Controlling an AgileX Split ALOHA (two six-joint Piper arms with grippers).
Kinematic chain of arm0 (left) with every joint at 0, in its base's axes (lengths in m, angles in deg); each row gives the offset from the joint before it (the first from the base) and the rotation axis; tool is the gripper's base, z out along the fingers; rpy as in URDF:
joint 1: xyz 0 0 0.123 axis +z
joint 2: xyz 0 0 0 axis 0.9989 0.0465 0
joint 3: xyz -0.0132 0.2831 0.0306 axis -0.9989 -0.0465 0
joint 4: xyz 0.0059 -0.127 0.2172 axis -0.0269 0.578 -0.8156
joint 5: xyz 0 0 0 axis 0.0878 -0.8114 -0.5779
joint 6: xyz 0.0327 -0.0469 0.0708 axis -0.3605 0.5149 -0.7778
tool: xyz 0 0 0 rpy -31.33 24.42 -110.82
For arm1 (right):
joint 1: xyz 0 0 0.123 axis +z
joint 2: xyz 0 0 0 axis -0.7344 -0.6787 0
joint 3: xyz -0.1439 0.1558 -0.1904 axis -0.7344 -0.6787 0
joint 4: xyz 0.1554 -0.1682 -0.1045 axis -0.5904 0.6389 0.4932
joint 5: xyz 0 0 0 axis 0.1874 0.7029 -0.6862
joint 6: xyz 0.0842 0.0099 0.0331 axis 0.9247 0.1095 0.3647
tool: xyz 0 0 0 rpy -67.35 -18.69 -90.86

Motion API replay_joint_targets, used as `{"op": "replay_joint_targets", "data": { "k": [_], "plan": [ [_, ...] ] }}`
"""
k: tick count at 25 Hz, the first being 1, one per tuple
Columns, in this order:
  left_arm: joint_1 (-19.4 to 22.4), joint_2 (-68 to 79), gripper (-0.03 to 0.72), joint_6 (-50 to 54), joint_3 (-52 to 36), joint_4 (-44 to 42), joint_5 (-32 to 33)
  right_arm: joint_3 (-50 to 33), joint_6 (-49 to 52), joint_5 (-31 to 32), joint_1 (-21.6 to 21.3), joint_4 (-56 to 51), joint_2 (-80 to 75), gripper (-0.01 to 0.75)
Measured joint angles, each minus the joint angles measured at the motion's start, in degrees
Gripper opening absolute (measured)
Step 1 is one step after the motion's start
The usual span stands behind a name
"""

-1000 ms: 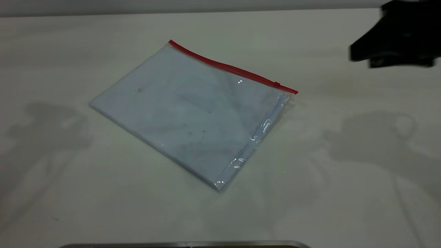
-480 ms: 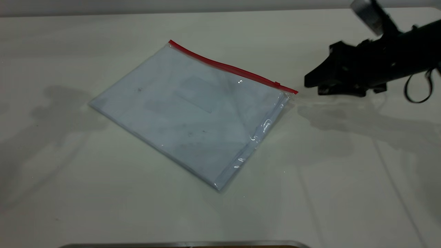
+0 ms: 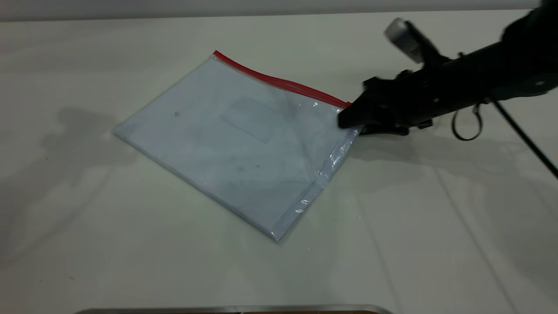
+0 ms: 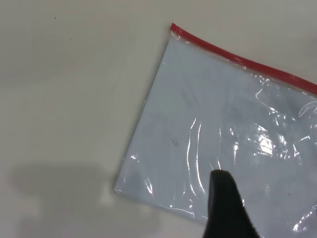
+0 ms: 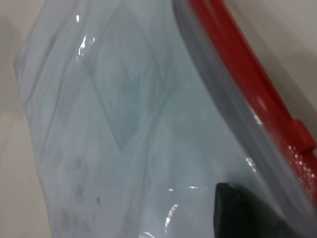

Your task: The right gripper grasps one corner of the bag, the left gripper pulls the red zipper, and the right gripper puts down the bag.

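The bag [image 3: 237, 144] lies flat on the desk [image 3: 436, 226], a clear plastic pouch with pale bluish-white sheets inside and a faint rectangular label. The red zipper [image 3: 279, 81] runs along its far long edge, and the small red slider tab [image 5: 299, 136] sits near the right end of that strip.

The right gripper [image 3: 351, 120] reaches in low from the right, its tip over the corner of the bag [image 3: 355, 131] where the red strip ends. Whether its fingers [image 5: 237, 210] are apart or closed on the plastic cannot be told.

The left gripper [image 4: 225, 208] is outside the exterior view; in its wrist view one dark finger hangs above the bag, and its fingers are open.
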Motion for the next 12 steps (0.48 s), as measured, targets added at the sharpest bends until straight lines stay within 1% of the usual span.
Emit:
{"op": "replay_joint_targets", "data": {
  "k": [1, 3, 4, 7, 8, 10, 12],
  "plan": [
    [0.0, 0.0, 0.495, 0.0, 0.0, 0.06, 0.0, 0.38, 0.23, -0.36, 0.69, 0.0, -0.21, 0.419],
    [0.0, 0.0, 0.495, -0.16, 0.0, 0.06, 0.0, 0.77, 0.28, -0.21, 1.3, 0.0, -0.54, 0.363],
    [0.0, 0.0, 0.495, -0.2, 0.0, 0.18, 0.0, 0.77, 0.36, 0.65, 1.36, 0.0, -0.54, 0.303],
    [0.0, 0.18, 0.495, -0.2, 0.0, 0.29, -0.06, 0.77, 0.4, 5.34, 1.36, 0.0, -0.59, 0.072],
    [-0.07, 0.51, 0.495, -0.2, 0.0, 0.36, -0.11, 0.82, 0.4, 6.8, 1.43, 0.16, -0.59, 0.039],
    [-0.52, 1.8, 0.495, -0.82, 0.33, 0.41, 0.06, 0.82, 0.42, 8.52, 2.31, 1.85, -0.3, 0.034],
    [-1.64, 3.91, 0.494, -1.53, 1.74, 0.41, 0.88, 0.82, 0.86, 8.38, 4.34, 5.91, 0.82, 0.034]
  ]
}}
